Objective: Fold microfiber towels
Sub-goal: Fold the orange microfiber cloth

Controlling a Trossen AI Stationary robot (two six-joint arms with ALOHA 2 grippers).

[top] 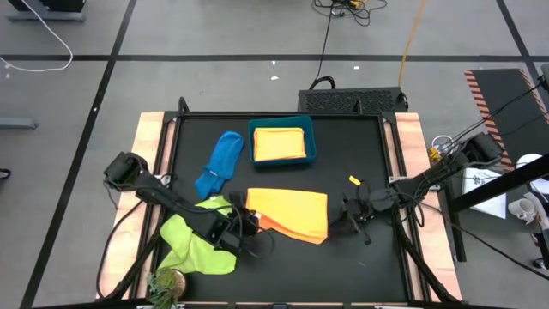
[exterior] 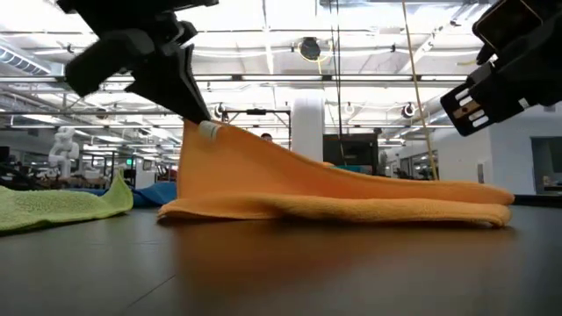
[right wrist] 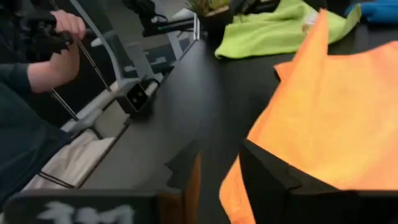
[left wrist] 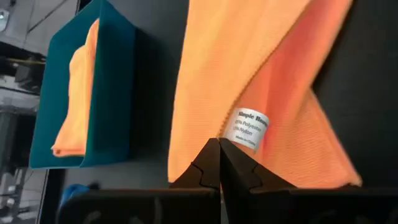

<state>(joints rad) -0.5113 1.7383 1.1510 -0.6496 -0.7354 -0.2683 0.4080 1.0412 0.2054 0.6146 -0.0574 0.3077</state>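
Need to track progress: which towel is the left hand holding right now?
The orange towel mid-table; the left hand pinches its corner up. The other orange one lies folded in the bin.

Our two arms are dark, nearly black, built from slim tubular links joined by blocky housings. At the table's left edge, our left arm (top: 163,196) starts at a boxy black shoulder unit and narrows toward its pincer (top: 243,221), with thin black cables looping beside the wrist. Our right arm (top: 429,178) has the same matte black finish, ending in its pincer (top: 350,215). Seen close, the left pincer's fingers (left wrist: 211,168) are angular black wedges with stepped edges. The right pincer's fingers (right wrist: 267,177) are tapered, angular black wedges. White markings show on our right wrist housing (exterior: 470,105).
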